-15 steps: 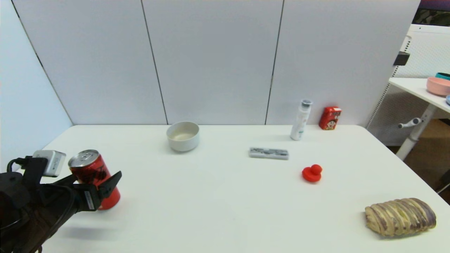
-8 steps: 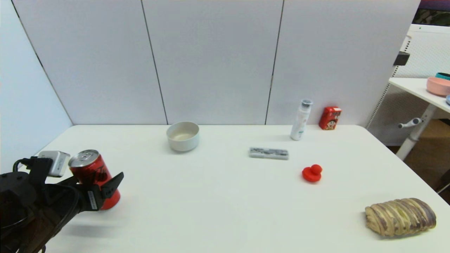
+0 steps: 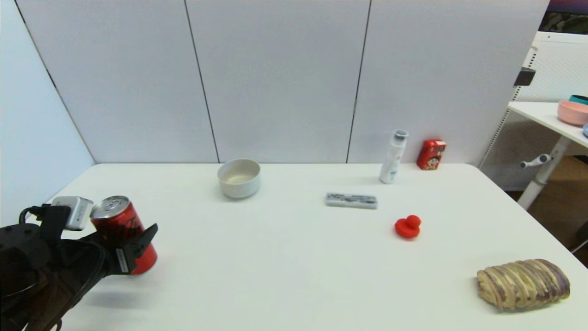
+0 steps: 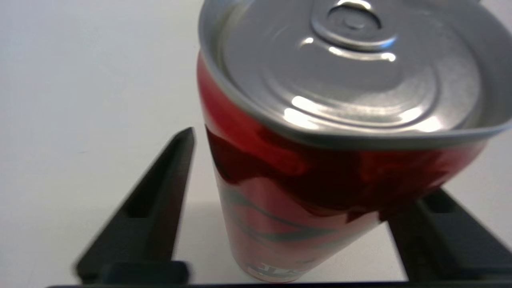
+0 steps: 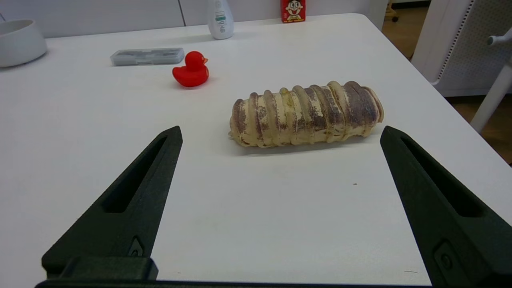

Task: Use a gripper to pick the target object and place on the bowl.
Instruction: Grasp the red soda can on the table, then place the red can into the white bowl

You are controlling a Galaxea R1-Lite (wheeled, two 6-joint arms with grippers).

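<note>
The red soda can (image 3: 120,230) with a silver top stands on the white table (image 3: 285,262) at the front left. My left gripper (image 3: 123,239) is open around it, one black finger (image 3: 146,236) on its near-right side and the other hidden behind it. In the left wrist view the can (image 4: 320,160) fills the space between the fingers, with a narrow gap beside one finger (image 4: 160,192). The off-white bowl (image 3: 239,178) stands empty at the back, well beyond the can. My right gripper (image 5: 280,130) is open and empty, low over the table's front right.
A striped bread roll (image 3: 522,283) lies at the front right, just beyond my right gripper (image 5: 306,114). A red rubber duck (image 3: 407,226), a grey flat case (image 3: 351,201), a white bottle (image 3: 392,157) and a small red carton (image 3: 431,155) stand right of the bowl. A pink bowl (image 3: 572,112) sits on a side table.
My left gripper has shifted slightly around the can, its visible finger now a little closer to the can's side. The can stays where it was.
</note>
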